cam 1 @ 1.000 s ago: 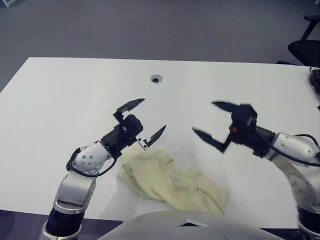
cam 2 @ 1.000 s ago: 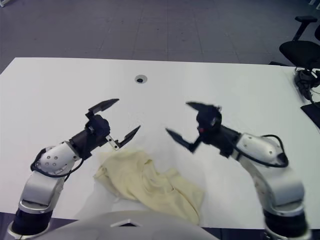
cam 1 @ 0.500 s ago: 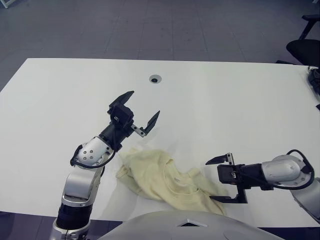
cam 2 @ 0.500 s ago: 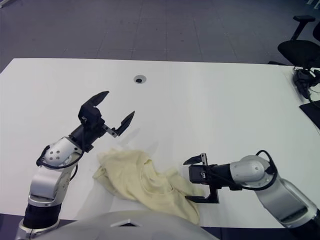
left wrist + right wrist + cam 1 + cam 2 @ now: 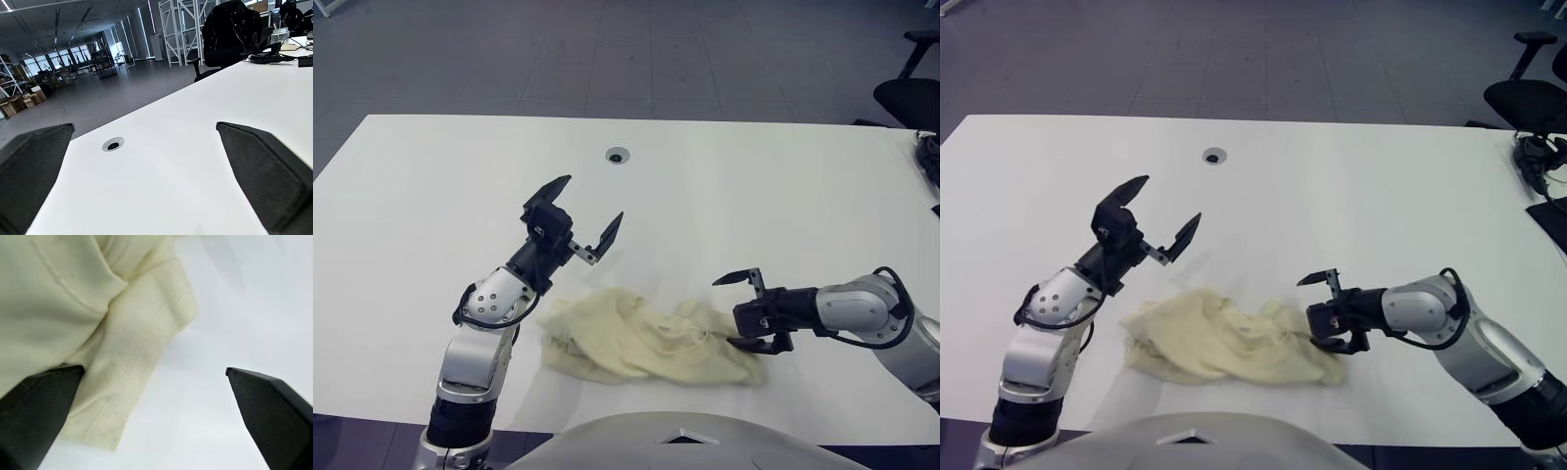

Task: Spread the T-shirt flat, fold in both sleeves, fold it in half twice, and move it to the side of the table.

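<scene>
A pale yellow T-shirt lies crumpled in a low heap near the front edge of the white table. My left gripper hangs open in the air, above and behind the shirt's left end, with nothing between its fingers. My right gripper is open and low at the shirt's right end, its lower finger against the cloth. In the right wrist view a hemmed edge of the T-shirt lies between the spread fingers, beside bare tabletop.
A round cable hole sits at the back middle of the table. A black office chair stands past the far right corner, and dark cables lie at the right edge. Bare white tabletop stretches behind and to both sides of the shirt.
My right gripper swung down from mid-air to the shirt's right end, then shifted back from the front edge. The shirt's right part has been dragged back from the front edge. My left gripper shifted slightly.
</scene>
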`<state>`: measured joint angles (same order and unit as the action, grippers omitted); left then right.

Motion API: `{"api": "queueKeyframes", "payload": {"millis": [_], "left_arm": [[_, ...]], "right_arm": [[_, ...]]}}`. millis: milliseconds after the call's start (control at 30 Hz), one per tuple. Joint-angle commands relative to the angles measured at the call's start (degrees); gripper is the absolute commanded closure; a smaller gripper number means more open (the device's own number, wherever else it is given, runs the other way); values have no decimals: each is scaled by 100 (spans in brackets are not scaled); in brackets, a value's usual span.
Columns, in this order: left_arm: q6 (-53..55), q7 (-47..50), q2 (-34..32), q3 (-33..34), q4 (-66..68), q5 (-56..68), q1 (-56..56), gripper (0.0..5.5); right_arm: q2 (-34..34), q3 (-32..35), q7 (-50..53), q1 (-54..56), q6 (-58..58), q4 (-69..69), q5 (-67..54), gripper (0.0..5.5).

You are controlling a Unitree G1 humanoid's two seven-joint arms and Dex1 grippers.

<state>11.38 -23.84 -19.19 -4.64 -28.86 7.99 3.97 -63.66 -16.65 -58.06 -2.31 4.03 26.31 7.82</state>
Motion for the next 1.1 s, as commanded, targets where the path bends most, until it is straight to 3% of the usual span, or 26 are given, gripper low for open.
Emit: {"api": "queueKeyframes", "payload": {"millis": [33,367,767,967,1100], "left_arm": [[-18,-74,-102,-41,85,-81,-18,12],[-55,-1112,-607,-401,592,100,-252,12],[-47,-4086,-1188,-866,2203,1108,-2007,12],[83,-5139,-919,-1459,3629,958,-3123,12],[205,-5657,-773,-1906,4622,620,-3623,12]], "right_arm": [[-190,109,-103,-91,-207,-418,221,10],[231,849,-173,256,-965,-372,-829,10],[674,2013,19,261,354,-210,-2620,10],[2138,2458,1936,984,1669,-487,-3211,10],[3168,2460,2743,871,1893,-234,-3628,10]]}}
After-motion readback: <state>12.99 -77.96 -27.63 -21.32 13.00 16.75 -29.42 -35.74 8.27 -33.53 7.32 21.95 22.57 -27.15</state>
